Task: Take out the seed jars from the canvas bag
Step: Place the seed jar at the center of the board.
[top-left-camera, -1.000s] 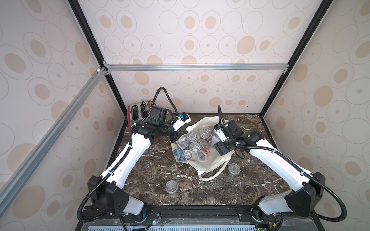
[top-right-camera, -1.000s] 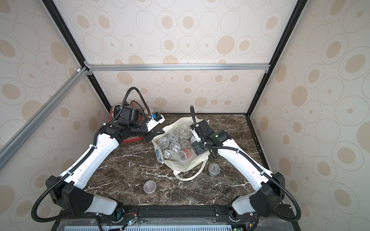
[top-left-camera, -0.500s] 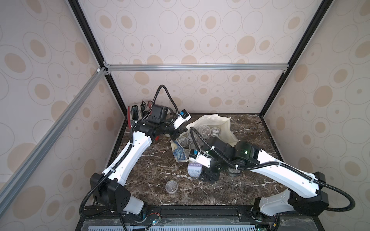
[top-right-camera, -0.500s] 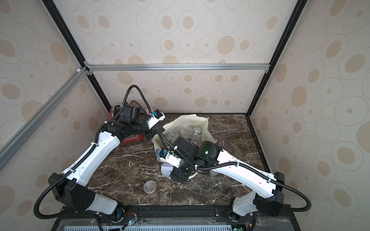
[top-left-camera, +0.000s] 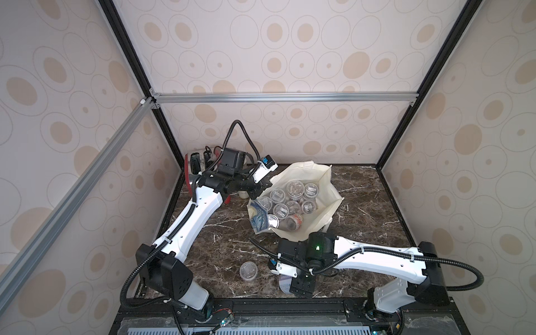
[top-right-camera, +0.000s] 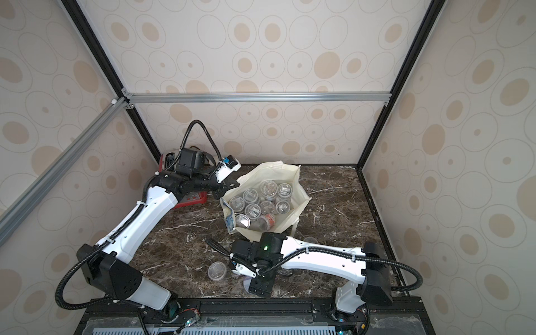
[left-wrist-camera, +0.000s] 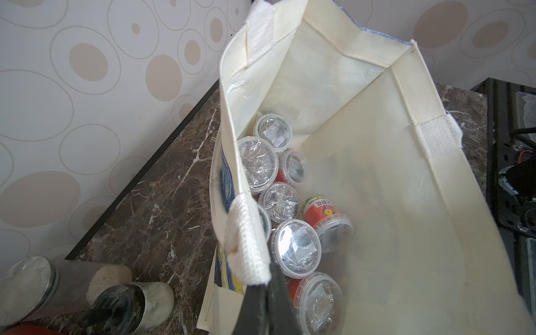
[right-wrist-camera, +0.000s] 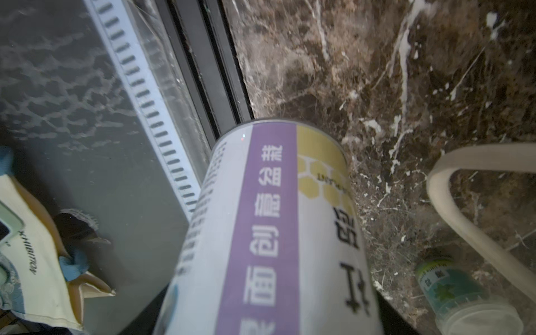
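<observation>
Clamping the bag [left-wrist-camera: 377, 203] handle with left fingers [left-wrist-camera: 269, 304], holding its mouth wide. Gripping a purple jar [right-wrist-camera: 275, 232] in right fingers [top-left-camera: 301, 286], low over the table [top-left-camera: 226, 240]. Beside those fingers, already out: clear jar [top-left-camera: 248, 271], green jar [right-wrist-camera: 452, 290]. Beyond left fingertips, roughly nine jars [left-wrist-camera: 295, 249] left inside.

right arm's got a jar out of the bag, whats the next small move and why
Probably ease down and open the right pincer: it holds a purple-labelled jar low over the table near its front edge, outside the canvas bag, near a loose jar already set down. The left pincer pinches the bag's rim open.
</observation>
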